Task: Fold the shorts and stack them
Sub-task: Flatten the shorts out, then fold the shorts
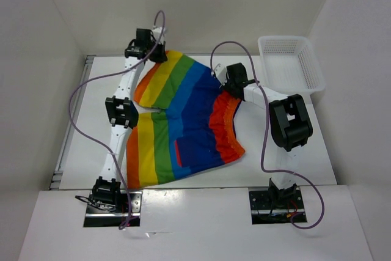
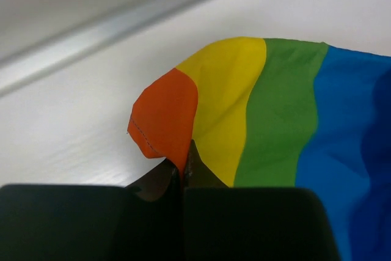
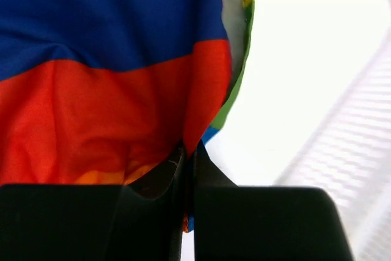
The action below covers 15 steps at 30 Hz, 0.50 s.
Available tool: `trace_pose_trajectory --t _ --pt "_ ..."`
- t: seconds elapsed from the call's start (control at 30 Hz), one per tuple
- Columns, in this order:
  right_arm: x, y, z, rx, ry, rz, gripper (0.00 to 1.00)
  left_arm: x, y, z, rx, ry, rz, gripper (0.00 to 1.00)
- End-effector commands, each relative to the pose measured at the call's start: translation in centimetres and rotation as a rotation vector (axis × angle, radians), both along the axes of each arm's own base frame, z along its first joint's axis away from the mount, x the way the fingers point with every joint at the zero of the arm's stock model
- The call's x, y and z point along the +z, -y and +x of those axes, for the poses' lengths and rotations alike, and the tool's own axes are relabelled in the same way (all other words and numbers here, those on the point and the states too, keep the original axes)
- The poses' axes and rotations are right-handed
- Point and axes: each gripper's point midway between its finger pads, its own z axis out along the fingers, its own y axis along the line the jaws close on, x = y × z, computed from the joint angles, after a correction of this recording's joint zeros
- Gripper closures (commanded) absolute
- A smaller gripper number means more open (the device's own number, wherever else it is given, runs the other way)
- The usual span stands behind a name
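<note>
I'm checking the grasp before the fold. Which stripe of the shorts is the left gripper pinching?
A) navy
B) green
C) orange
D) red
C: the left wrist view shows the left gripper shut on the orange corner of the shorts.

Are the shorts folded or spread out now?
Spread, not folded: the shorts lie open on the table, both legs showing. The left gripper and right gripper pinch their far corners.

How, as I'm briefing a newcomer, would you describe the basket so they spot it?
Take the white table, then its far right corner. The basket sits there, right of the right gripper: white, rigid, mesh-walled, unlike the soft rainbow-striped shorts spread mid-table.
</note>
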Motion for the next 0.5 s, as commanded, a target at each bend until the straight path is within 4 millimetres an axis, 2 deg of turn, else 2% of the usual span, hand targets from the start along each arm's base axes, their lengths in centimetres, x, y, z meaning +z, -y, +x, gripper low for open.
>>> trace_pose_trajectory --t 0.0,0.03,0.07,0.1,0.13,0.17,0.2,0.23,0.27,0.3,0.33,0.37,0.43,0.47 --pt "12.0 -0.2 6.0 -0.114 0.383 0.052 1.00 16.3 -4.5 1.9 0.072 0.365 -0.028 1.00" --pt "13.0 -0.2 6.3 -0.122 0.403 0.054 1.00 17.8 -5.3 1.5 0.083 0.384 -0.027 1.00" --pt "15.2 -0.5 7.2 -0.125 0.454 0.075 1.00 20.1 -5.3 0.4 0.083 0.399 -0.029 1.00" --pt "16.7 -0.3 7.3 -0.136 0.485 0.081 1.00 20.9 -5.3 -0.2 0.083 0.399 -0.029 1.00" --pt "17.6 -0.4 7.6 -0.132 0.503 0.080 1.00 20.6 -5.4 -1.0 0.083 0.360 -0.025 1.00" --pt "17.9 -0.4 7.6 -0.131 0.498 0.077 1.00 21.6 -5.8 -1.8 0.080 0.356 -0.030 1.00" --pt "18.8 -0.3 7.5 -0.126 0.510 0.073 1.00 21.7 -5.6 -2.5 0.068 0.336 -0.035 1.00" --pt "19.3 -0.6 7.7 -0.114 0.517 0.085 1.00 21.0 -5.5 -3.5 0.059 0.282 -0.037 1.00" --pt "20.0 -1.1 7.3 -0.092 0.523 0.087 1.00 21.6 -5.3 -4.4 0.049 0.269 -0.042 1.00" --pt "20.5 -0.9 6.7 -0.086 0.524 0.079 1.00 21.7 -5.1 -5.2 0.036 0.247 -0.049 1.00" --pt "20.6 -1.4 6.1 -0.069 0.516 0.084 1.00 20.9 -4.8 -6.7 0.020 0.177 -0.057 1.00" --pt "19.8 -1.3 5.5 -0.053 0.491 0.073 1.00 21.7 -4.2 -8.0 -0.014 0.161 -0.080 1.00" --pt "20.7 -2.0 3.8 -0.017 0.495 0.074 1.00 21.4 -3.8 -10.0 -0.035 0.091 -0.095 1.00" --pt "19.5 -1.7 3.0 -0.010 0.470 0.056 1.00 22.1 -3.6 -10.9 -0.050 0.085 -0.106 1.00"
